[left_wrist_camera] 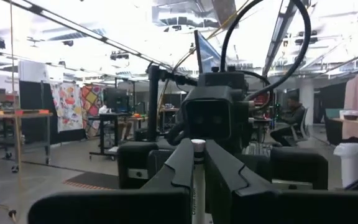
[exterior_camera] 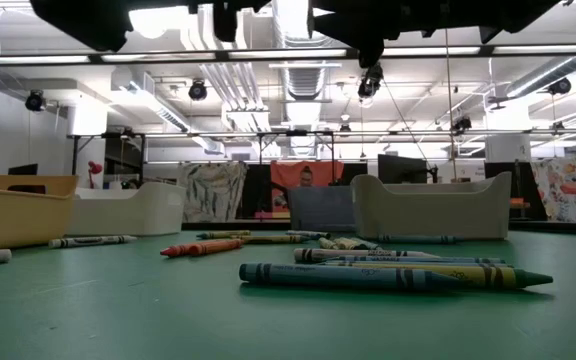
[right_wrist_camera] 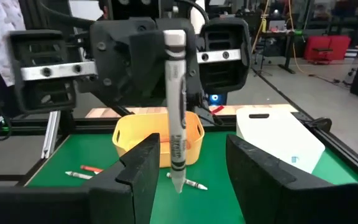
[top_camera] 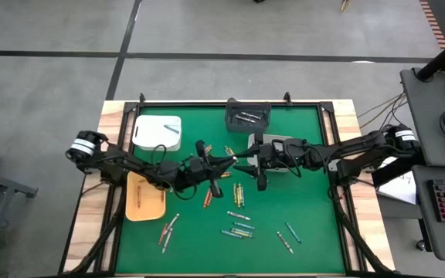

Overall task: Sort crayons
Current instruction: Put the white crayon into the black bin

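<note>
White crayon (right_wrist_camera: 176,118) clamped in left gripper (right_wrist_camera: 166,59) — between spread right fingers (right_wrist_camera: 138,165).

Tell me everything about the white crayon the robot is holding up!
The white crayon is a thin stick in a pale paper wrapper with dark bands and print. It stands upright in the air, pinched at its top by the shut left gripper. Its point hangs between the open fingers of the right gripper, which do not touch it.

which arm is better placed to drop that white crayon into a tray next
Right. The left claw is shut on the white paper-wrapped crayon, held upright above the green mat. The right claw faces it with fingers open, holding nothing, so any drop is likely the right arm's.
</note>
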### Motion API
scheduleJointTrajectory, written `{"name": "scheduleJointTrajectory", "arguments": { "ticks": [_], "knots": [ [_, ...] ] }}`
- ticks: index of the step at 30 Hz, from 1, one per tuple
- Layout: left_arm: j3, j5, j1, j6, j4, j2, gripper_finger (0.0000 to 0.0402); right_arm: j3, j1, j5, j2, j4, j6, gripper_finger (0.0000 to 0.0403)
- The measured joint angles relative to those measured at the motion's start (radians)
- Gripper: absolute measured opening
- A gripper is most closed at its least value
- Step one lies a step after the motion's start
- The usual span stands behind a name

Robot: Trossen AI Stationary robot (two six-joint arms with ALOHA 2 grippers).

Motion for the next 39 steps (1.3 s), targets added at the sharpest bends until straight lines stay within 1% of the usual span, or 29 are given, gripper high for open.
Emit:
{"name": "scheduleJointTrajectory", "arguments": {
  "ticks": [5, 8, 11, 14, 17, 21, 24, 26, 27, 32, 35, 39],
  "knots": [
    [0.025, 0.0, 0.001, 0.002, -0.033, 0.003, 0.0, 0.0, 0.0, 0.001, 0.0, 0.003, -0.011, 0.0166],
    [0.03, 0.0, 0.007, -0.007, -0.035, 0.003, 0.0, 0.003, 0.0, 0.001, 0.0, 0.007, -0.026, 0.0149],
    [0.032, 0.0, 0.009, -0.022, -0.032, 0.003, 0.0, 0.012, 0.0, 0.001, 0.0, 0.006, -0.039, 0.0117],
    [0.037, -0.001, 0.01, -0.041, -0.032, 0.003, 0.0007, 0.013, 0.0, 0.0, 0.0, 0.006, -0.041, 0.0071],
    [0.036, 0.0, 0.01, -0.056, -0.032, 0.003, 0.0029, 0.013, 0.0, -0.001, 0.0, 0.004, -0.036, 0.0023],
    [0.035, 0.0, 0.01, -0.065, -0.062, -0.006, 0.0074, 0.013, -0.001, 0.002, 0.0, 0.0, -0.023, 0.0018],
    [0.032, -0.001, 0.009, -0.063, -0.131, -0.054, 0.0107, 0.013, -0.009, 0.041, -0.005, -0.014, -0.023, 0.0015],
    [0.031, -0.001, 0.008, -0.063, -0.216, -0.111, 0.0125, 0.034, -0.025, 0.087, -0.011, -0.096, -0.024, 0.0015],
    [0.03, -0.001, 0.008, -0.065, -0.278, -0.145, 0.0132, 0.056, -0.04, 0.111, -0.013, -0.167, -0.023, 0.0015],
    [0.029, -0.005, 0.006, -0.115, -0.605, -0.311, 0.0153, 0.233, -0.154, 0.207, 0.01, -0.609, -0.033, 0.0014],
    [0.029, -0.008, 0.005, -0.16, -0.755, -0.394, 0.0155, 0.346, -0.258, 0.231, 0.06, -0.821, -0.056, 0.0014],
    [0.029, -0.009, 0.004, -0.198, -0.903, -0.47, 0.0155, 0.481, -0.408, 0.231, 0.176, -1.006, -0.131, 0.0013]
  ]
}}
